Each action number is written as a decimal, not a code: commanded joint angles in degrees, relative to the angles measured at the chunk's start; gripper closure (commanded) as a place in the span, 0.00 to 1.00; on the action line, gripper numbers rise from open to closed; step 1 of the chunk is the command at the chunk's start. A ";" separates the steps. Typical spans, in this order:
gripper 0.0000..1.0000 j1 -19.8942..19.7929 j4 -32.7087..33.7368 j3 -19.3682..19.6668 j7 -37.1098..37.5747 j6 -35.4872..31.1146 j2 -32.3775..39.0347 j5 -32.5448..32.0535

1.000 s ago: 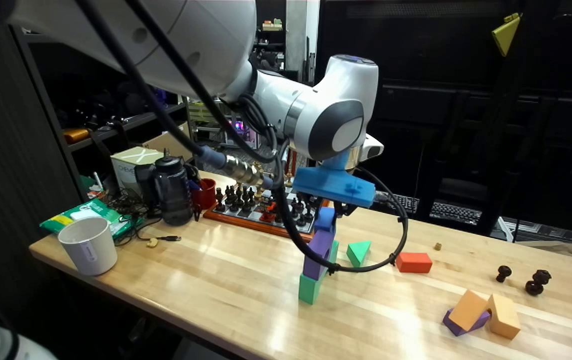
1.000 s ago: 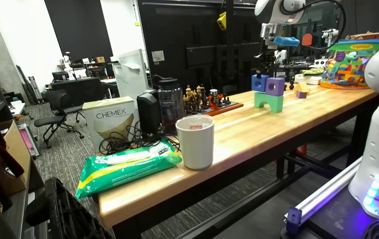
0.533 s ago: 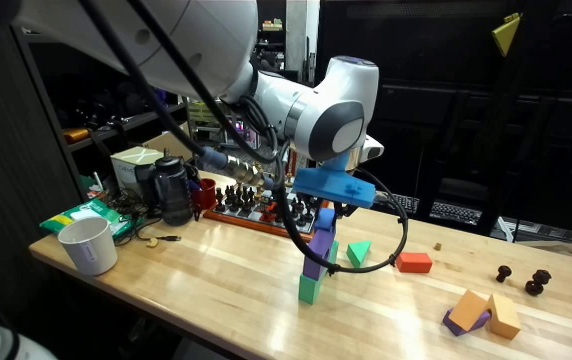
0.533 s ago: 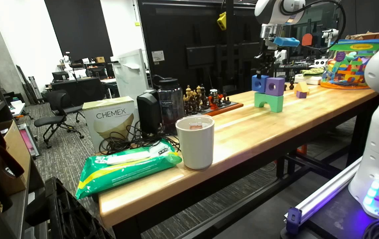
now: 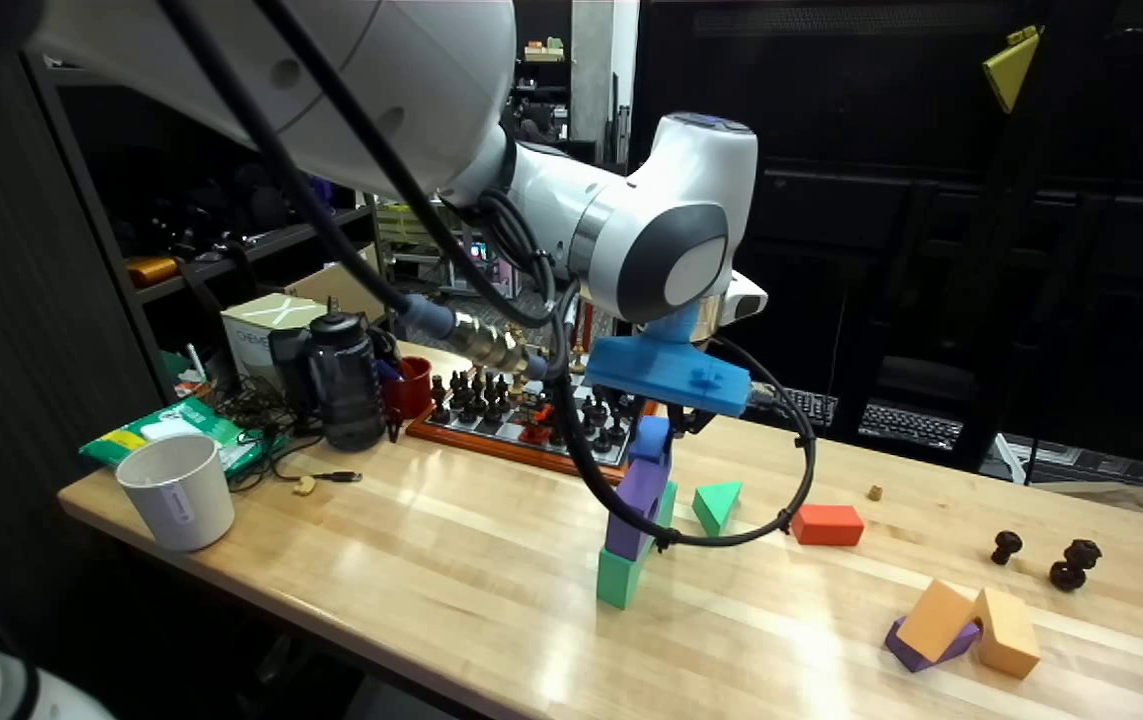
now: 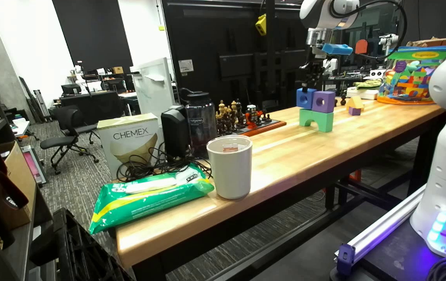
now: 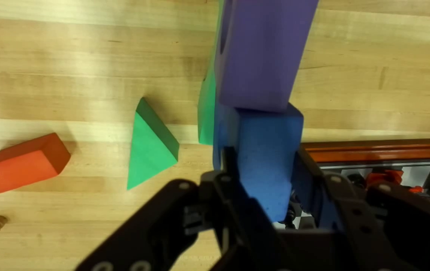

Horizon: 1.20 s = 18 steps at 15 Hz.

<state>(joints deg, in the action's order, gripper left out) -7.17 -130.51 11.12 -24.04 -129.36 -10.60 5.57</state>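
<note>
Tool (image 7: pixel 266 152) grips blue block (image 7: pixel 267 163); purple block (image 7: pixel 265 56) stands beside.

Blue block (image 7: pixel 266 162) in the pincer (image 7: pixel 265 152)

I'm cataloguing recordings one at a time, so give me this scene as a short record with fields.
Fingers: closed on the blue block
Blue block: above the green arch; whether it bears on it is hard to tell
Beside it: purple block, standing on the arch
Loose blocks nearby: green triangle, red block
Also on the table: chessboard, white cup
</note>
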 commanded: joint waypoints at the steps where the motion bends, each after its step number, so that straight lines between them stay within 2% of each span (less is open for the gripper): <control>1: 0.86 0.24 0.63 0.43 -0.54 0.67 0.16 0.68; 18: 0.86 0.07 1.33 0.50 -0.54 0.97 1.12 0.99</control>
<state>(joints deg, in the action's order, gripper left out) -7.25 -130.15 11.29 -24.04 -129.31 -9.74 5.96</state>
